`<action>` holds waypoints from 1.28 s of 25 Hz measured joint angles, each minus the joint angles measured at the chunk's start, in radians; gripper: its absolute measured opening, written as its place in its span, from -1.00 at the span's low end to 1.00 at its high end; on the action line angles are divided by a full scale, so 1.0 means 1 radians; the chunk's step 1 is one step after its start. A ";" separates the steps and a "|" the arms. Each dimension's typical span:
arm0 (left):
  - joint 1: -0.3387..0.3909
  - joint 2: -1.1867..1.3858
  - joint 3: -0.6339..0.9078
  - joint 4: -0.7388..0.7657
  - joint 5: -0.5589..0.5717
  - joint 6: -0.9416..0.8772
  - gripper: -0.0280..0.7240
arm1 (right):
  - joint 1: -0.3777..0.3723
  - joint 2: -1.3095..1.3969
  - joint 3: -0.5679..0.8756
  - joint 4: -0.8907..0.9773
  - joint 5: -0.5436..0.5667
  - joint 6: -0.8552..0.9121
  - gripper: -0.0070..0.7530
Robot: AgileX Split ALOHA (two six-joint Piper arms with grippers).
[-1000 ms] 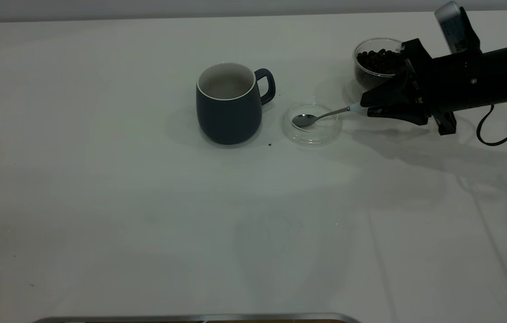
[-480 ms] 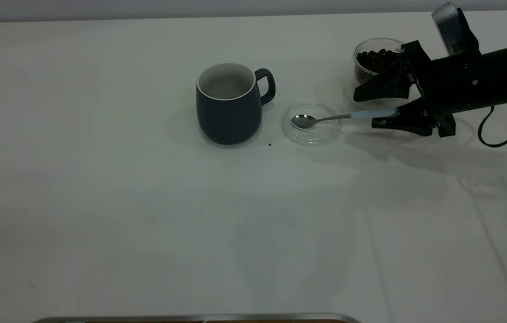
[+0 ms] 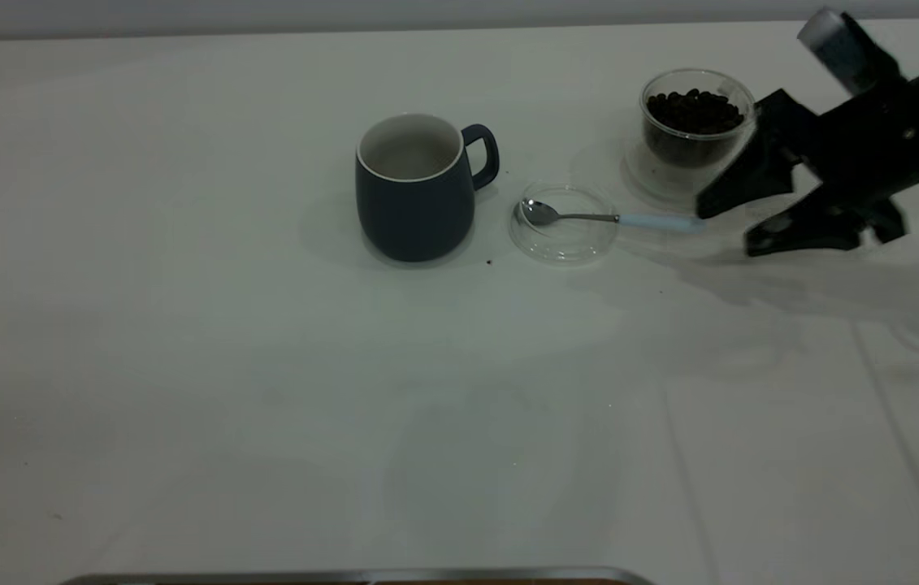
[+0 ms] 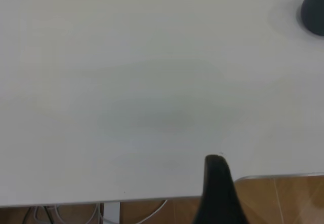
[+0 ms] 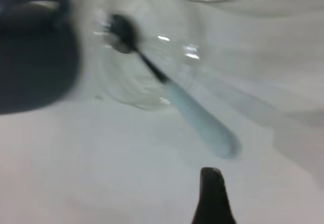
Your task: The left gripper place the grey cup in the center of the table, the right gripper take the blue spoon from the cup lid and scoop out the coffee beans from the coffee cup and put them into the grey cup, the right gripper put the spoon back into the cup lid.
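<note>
The grey cup [image 3: 414, 191] stands upright near the middle of the table [image 3: 264, 366], handle to the right. Just right of it lies the cup lid [image 3: 565, 244], with the blue spoon [image 3: 589, 217] resting in it, bowl inside and pale handle sticking out over the rim to the right. The coffee cup [image 3: 696, 122] with coffee beans [image 3: 695, 110] stands at the far right. My right gripper [image 3: 727, 230] is open and empty, just right of the spoon's handle end, apart from it. The right wrist view shows the spoon [image 5: 192, 112] and cup [image 5: 35, 57]. Only one left finger [image 4: 217, 183] shows, over the table's near edge.
A thin metal strip [image 3: 345, 575] runs along the table's near edge. A small dark speck [image 3: 489, 262] lies between the cup and the lid. The black right arm [image 3: 890, 138] reaches in from the right, beside the coffee cup.
The right gripper, shut on the spoon's handle a second ago, opened and let it go, then drew back to the right. The spoon now lies in the lid.
</note>
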 joint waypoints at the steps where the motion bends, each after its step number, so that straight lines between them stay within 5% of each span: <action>1: 0.000 0.000 0.000 0.000 0.000 0.000 0.65 | 0.000 -0.028 0.000 -0.084 -0.019 0.067 0.58; 6: 0.000 0.000 0.000 0.000 0.000 0.000 0.65 | 0.000 -0.226 0.001 -0.585 -0.006 0.569 0.58; 13: 0.000 0.000 0.000 0.000 0.000 0.000 0.65 | 0.000 -0.590 0.003 -1.051 0.315 1.052 0.58; 18: 0.000 0.000 0.000 0.000 0.000 0.000 0.65 | 0.000 -0.796 0.004 -1.098 0.510 1.075 0.58; 32: 0.000 0.000 0.000 0.000 0.000 -0.003 0.65 | 0.000 -1.326 0.072 -1.120 0.607 0.927 0.57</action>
